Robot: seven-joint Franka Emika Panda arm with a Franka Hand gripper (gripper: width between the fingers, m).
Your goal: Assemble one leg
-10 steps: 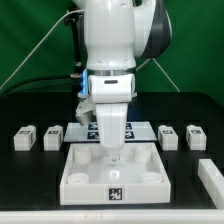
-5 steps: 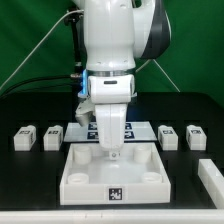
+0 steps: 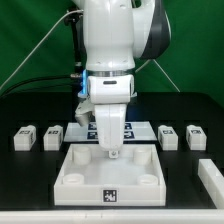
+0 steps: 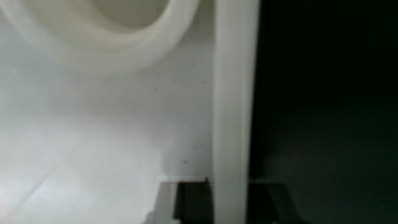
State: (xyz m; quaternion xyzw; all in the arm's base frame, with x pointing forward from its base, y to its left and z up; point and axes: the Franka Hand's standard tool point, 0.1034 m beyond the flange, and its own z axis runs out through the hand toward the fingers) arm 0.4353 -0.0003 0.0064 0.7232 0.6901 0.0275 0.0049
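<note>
The gripper (image 3: 110, 152) hangs low over the rear of the white panel (image 3: 75, 178). Whether its jaws are apart or together cannot be told, and no leg shows between them. The nearest legs stand on the table beside the panel's rear corners, one inner leg (image 3: 52, 138) toward the exterior view's left and the other inner leg (image 3: 168, 135) toward its right, about equally distant. Either, I judge, demands a lift then sideways travel; long axes unreadable.

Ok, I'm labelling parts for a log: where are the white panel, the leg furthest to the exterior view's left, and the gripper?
white panel (image 3: 80, 196): exterior view, front wall.
far-left leg (image 3: 24, 138): exterior view, tagged front face.
gripper (image 3: 110, 150): exterior view, between its fingertips.
</note>
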